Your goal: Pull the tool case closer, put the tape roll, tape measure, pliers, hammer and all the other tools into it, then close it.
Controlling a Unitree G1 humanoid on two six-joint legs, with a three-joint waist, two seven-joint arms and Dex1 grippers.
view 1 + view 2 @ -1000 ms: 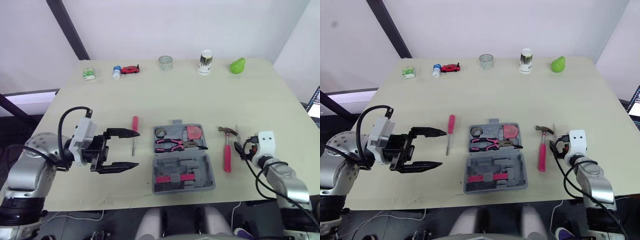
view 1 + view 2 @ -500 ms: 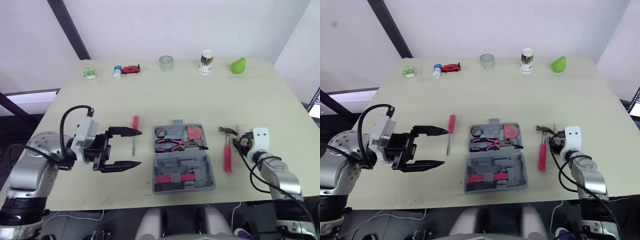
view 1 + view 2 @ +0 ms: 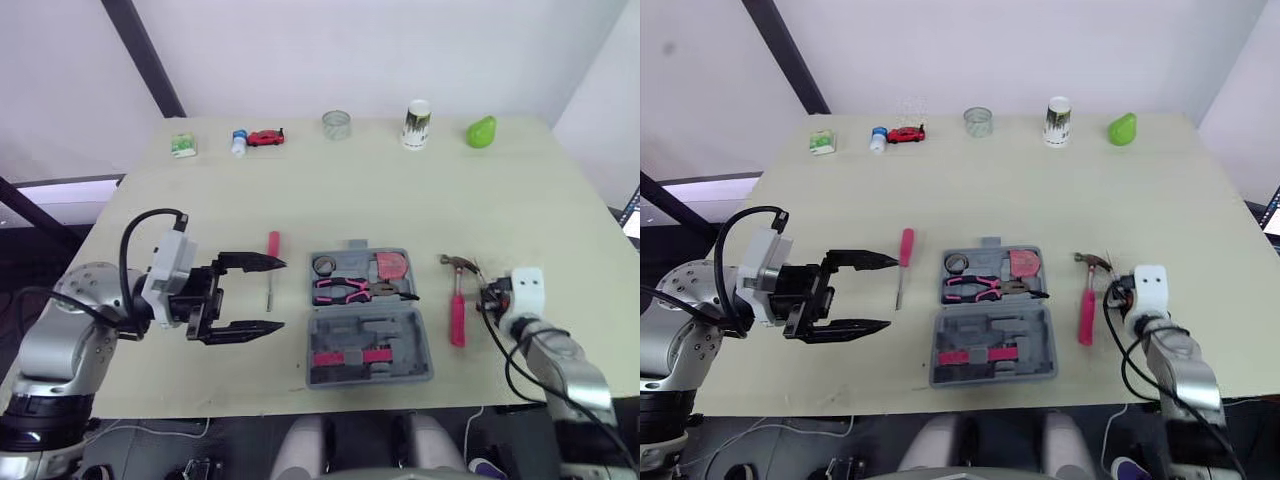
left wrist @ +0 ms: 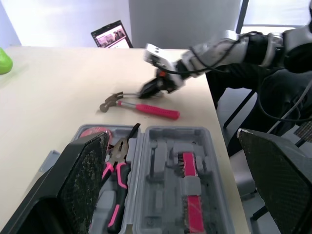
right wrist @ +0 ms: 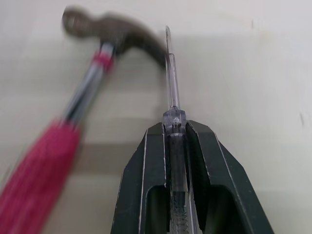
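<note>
The grey tool case [image 3: 368,345] lies open at the table's front middle. Its far half holds a tape roll [image 3: 322,265], a red tape measure [image 3: 389,267] and pink-handled pliers [image 3: 345,291]. Right of the case lies a pink-handled hammer [image 3: 456,300]. A red-handled screwdriver [image 3: 271,262] lies left of it. My left gripper [image 3: 280,295] hovers open just left of the case, near that screwdriver. My right gripper [image 5: 174,127] is shut on a thin clear-handled screwdriver [image 5: 171,78], whose tip points at the hammer's head [image 5: 117,30].
Along the table's far edge stand a green box [image 3: 181,146], a small bottle with a red toy car [image 3: 264,137], a clear glass [image 3: 336,124], a paper cup [image 3: 417,124] and a green pear-shaped object [image 3: 481,131]. A laptop [image 4: 111,35] sits off the table's right side.
My right gripper has shut on the clear-handled screwdriver beside the hammer. The left gripper stays open in about the same place.
</note>
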